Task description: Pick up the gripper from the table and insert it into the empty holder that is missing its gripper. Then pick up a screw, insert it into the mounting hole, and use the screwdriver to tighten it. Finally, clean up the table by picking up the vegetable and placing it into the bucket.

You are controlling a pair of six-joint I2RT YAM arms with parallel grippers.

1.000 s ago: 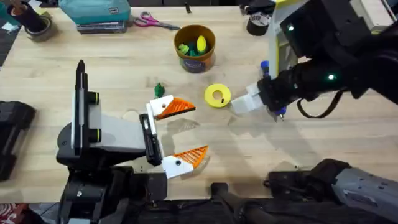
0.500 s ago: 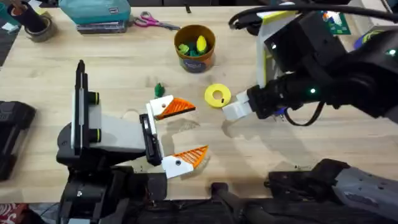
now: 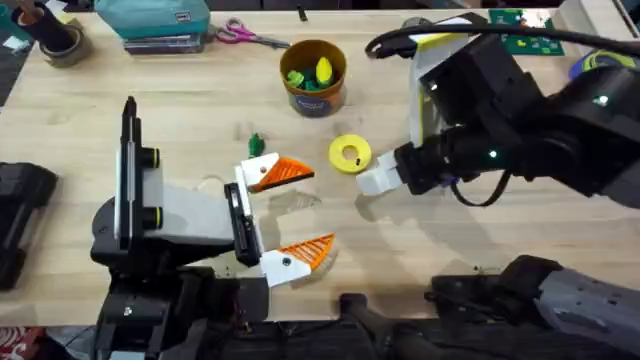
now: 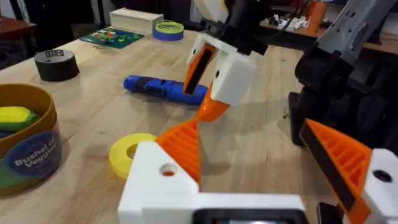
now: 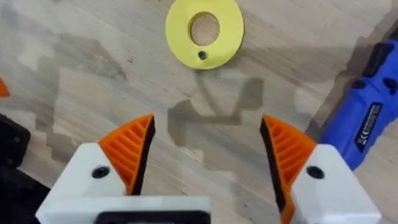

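The blue screwdriver [image 4: 160,88] lies on the table under my right arm, and its body [image 5: 362,125] sits just beside my right gripper. My right gripper [image 5: 208,155] hovers open over bare wood near the flat yellow disc [image 5: 204,31], which has a small dark dot on its rim. My left gripper [image 3: 320,207] rests open at the table's middle. The small dark green vegetable [image 3: 255,143] lies beside its far finger. The mustard bucket [image 3: 313,75] stands at the back with toy foods in it. The loose gripper and the holder are out of view.
Scissors [image 3: 250,37], a teal case [image 3: 150,20] and a tape roll [image 3: 60,45] line the back edge. A black tape roll [image 4: 56,64] and a green circuit board [image 4: 112,37] sit at the far right. Bare wood lies between the two grippers.
My right gripper has moved left and a little toward the front, closer to the yellow disc, and the arm now covers the screwdriver from above. The left arm has stayed still.
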